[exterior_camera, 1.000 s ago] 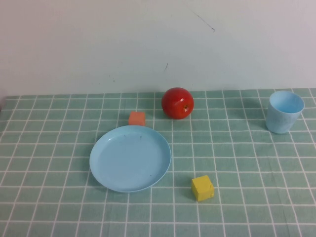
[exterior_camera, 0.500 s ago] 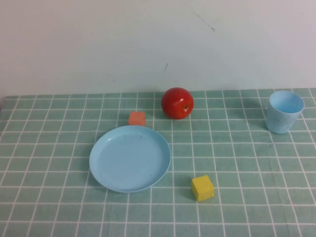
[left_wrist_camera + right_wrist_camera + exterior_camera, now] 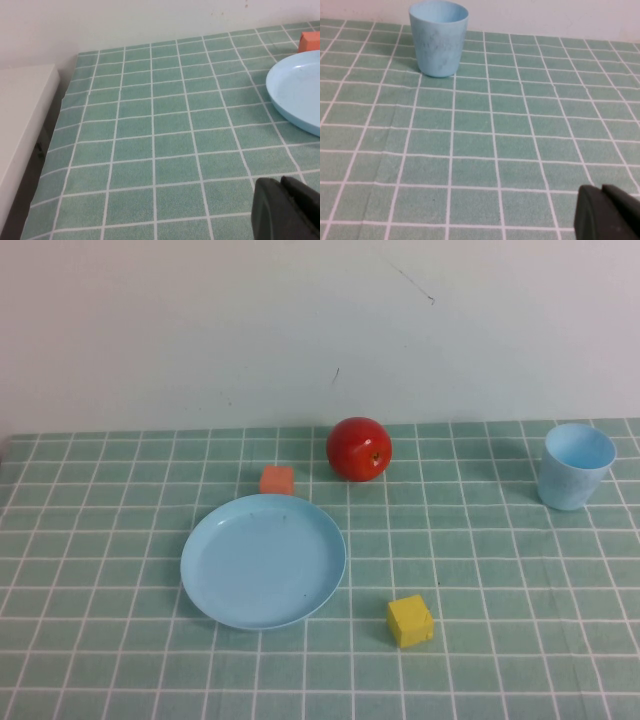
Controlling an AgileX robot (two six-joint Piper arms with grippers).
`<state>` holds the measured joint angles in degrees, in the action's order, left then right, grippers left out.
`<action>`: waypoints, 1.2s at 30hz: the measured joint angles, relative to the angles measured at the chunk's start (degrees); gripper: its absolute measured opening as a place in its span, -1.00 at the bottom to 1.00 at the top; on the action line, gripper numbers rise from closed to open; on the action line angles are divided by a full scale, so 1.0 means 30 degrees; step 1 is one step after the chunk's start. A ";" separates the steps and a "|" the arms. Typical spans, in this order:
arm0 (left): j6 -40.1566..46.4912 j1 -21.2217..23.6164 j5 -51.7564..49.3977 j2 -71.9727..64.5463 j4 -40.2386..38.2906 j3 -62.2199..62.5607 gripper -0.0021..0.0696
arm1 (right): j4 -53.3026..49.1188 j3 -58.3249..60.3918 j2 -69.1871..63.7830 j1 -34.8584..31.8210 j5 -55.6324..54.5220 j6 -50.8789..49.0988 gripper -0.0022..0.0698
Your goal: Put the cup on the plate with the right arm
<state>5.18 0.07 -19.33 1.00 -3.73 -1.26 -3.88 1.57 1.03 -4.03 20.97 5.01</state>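
My right gripper [image 3: 610,212] is raised clear of the green checked tablecloth [image 3: 500,570], fingers pressed together and empty. The cup [image 3: 577,466] is standing upright at two o'clock, well apart from the plate [image 3: 263,560] at centre-left. My left gripper [image 3: 287,210] is hovering near the plate's rim; its fingers are closed and empty.
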 joint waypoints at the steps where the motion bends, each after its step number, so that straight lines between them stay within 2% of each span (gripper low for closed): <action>1: 0.0000 0.0000 0.0000 0.0000 0.0000 0.0000 -0.95 | 0.0000 0.0000 0.0000 0.0000 0.0000 0.0000 -0.95; 21: 0.0000 0.0000 0.0000 0.0000 0.0000 0.0000 -0.95 | 0.0000 0.0000 0.0000 0.0000 -0.0352 0.0000 -0.95; 24: 0.0000 0.0000 0.0000 0.0000 0.0000 0.0000 -0.95 | 0.0000 0.0041 0.0000 0.0000 -0.2143 0.0000 -0.95; 31: 0.0000 0.0000 0.0000 0.0000 0.0000 0.0000 -0.95 | 0.0000 0.0041 0.0000 0.0000 -0.8793 0.0000 -0.95; 36: 0.0000 0.0000 0.0000 0.0000 0.0000 0.0000 -0.95 | 0.0000 0.0041 0.0000 0.0000 -1.0426 0.0000 -0.95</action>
<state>5.18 0.07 -19.33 1.00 -3.73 -1.26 -3.88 1.69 1.03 -4.03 -10.30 5.01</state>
